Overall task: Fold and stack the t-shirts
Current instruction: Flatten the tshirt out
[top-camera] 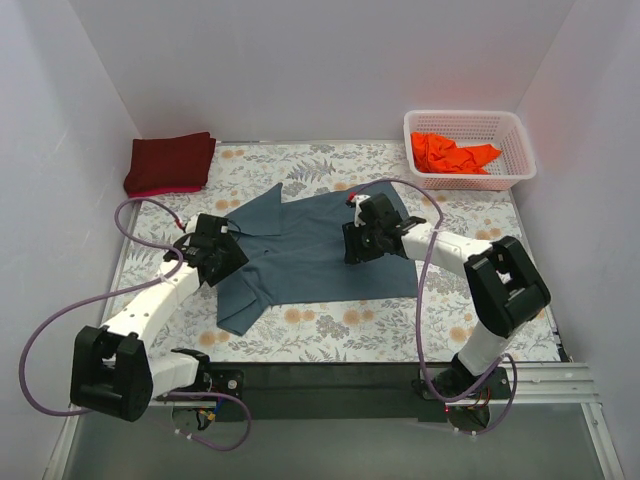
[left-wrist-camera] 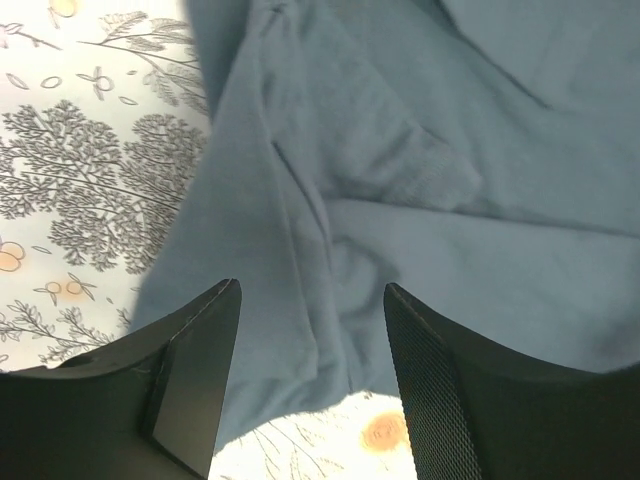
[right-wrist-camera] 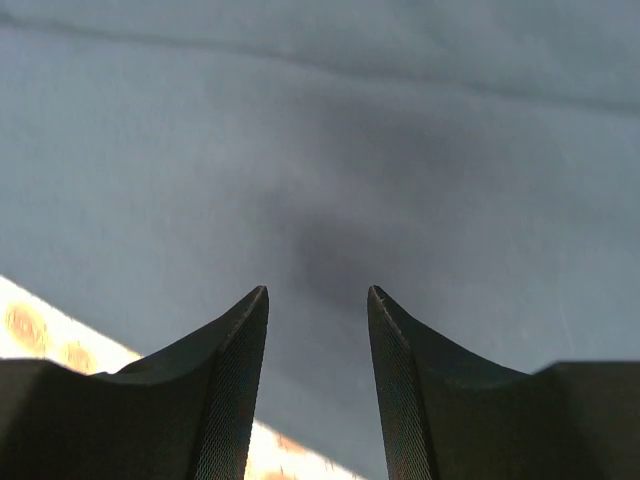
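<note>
A slate blue-grey t-shirt lies spread out on the flowered table, one sleeve trailing toward the near left. My left gripper hovers over its left side. In the left wrist view the left gripper is open, and rumpled cloth of the t-shirt lies between the fingers unpinched. My right gripper is over the shirt's right half. In the right wrist view the right gripper is open above smooth blue-grey fabric. A dark maroon t-shirt lies folded at the back left. An orange t-shirt sits crumpled in the basket.
A light pink lattice basket stands at the back right corner. White walls close in the table on the left, back and right. The flowered tablecloth shows bare between the shirt and the arm bases.
</note>
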Available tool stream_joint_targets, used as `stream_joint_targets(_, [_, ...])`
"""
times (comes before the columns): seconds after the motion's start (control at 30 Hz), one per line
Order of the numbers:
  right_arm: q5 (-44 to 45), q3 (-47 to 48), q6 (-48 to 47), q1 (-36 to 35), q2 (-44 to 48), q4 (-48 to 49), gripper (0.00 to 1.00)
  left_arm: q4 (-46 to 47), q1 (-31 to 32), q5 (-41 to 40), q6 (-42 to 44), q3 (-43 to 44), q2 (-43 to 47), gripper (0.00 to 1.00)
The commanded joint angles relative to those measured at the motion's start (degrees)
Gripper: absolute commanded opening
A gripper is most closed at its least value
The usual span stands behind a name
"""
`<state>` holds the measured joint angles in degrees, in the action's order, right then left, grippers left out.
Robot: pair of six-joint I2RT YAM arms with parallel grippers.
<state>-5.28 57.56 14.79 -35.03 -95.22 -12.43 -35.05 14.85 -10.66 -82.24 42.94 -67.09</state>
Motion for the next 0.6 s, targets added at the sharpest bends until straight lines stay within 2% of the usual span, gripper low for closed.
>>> stream_joint_targets(0.0, [1.1,4.1,-0.9,-0.9,-3.6,3.5,0.5,2.0,0.3,-5.2,-1.5,-1.5,-2.7,0.57])
stream_joint_targets(0.23, [5.0,10.7,-3.2,0.4,-13.8,3.6,0.5,6.5,-0.1,-8.1,-2.0,-1.6,-9.0,0.52])
stream_joint_targets(0.43, [4.1,16.0,-2.5,6.7,-21.2,3.8,0.5,8.3,-1.7,-8.4,0.8,3.8,-16.4,0.5])
stream_joint_targets(0.57, [2.0,19.3,-2.0,10.9,-22.5,3.7,0.51,8.7,-2.8,-7.7,3.7,7.7,-20.2,0.49])
